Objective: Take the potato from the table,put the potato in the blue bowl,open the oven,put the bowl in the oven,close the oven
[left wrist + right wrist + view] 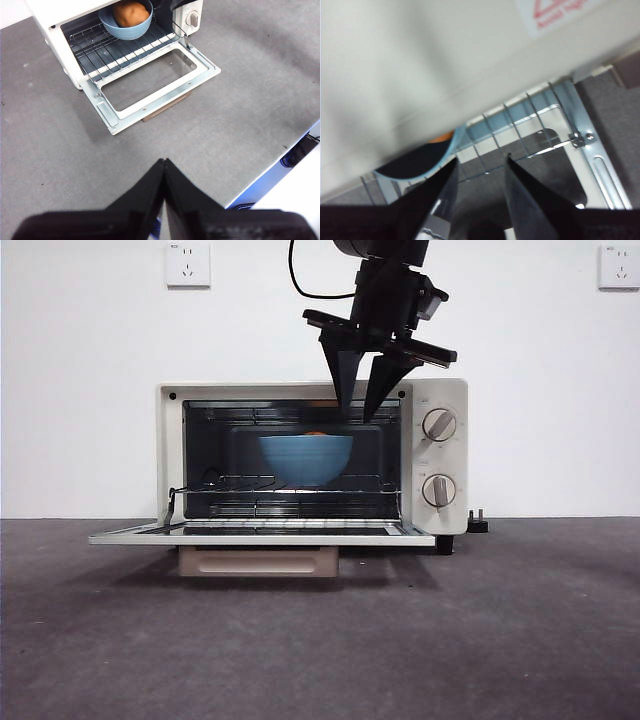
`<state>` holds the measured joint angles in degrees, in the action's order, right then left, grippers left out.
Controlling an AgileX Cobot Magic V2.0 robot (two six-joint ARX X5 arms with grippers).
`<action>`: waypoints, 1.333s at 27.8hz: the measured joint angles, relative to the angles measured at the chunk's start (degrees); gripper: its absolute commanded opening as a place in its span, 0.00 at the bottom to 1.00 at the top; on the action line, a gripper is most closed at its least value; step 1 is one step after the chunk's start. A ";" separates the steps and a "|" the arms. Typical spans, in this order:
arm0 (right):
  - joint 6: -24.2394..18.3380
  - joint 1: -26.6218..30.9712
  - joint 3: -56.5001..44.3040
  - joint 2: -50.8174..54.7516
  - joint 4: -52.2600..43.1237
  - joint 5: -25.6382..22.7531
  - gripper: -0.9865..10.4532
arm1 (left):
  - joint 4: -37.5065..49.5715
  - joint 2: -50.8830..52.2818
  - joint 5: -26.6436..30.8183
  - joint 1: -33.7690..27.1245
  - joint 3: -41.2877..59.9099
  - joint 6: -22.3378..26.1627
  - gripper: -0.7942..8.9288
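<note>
My right gripper (358,408) open and empty at the oven (312,462) top front edge, potato (130,13) in the blue bowl (305,459) on the rack inside, door dropped flat, my left gripper (164,170) shut, high over bare tabletop (500,640)

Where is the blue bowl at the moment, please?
In the front view the blue bowl sits on the rack inside the open oven, holding the potato.

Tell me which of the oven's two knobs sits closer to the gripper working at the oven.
The upper knob. The right gripper hangs at the oven's top front edge, level with it; the lower knob sits further down the same panel.
</note>
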<state>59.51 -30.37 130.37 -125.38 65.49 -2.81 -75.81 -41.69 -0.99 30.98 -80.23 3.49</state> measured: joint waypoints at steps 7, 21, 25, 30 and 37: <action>-4.76 -0.66 0.87 1.14 3.37 -1.05 0.22 | 0.00 -0.02 0.00 0.00 0.00 0.00 0.08; -39.23 -11.85 2.27 22.53 12.22 -11.26 0.07 | 0.04 -7.10 0.76 0.00 0.00 -0.09 0.08; -44.78 -16.52 2.21 26.40 12.24 -12.68 0.07 | 0.07 -10.51 2.51 -0.35 0.00 -0.13 0.08; -49.27 -20.81 -0.17 33.97 12.22 -12.96 0.07 | 3.32 -13.03 1.77 -3.65 1.33 -0.50 0.07; -50.73 -20.98 -16.35 47.58 12.22 -14.19 0.07 | 13.33 -13.11 -7.91 -11.63 11.10 -0.74 0.07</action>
<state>8.78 -51.35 114.02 -77.80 77.71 -16.99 -62.48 -54.81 -8.91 19.35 -69.12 2.74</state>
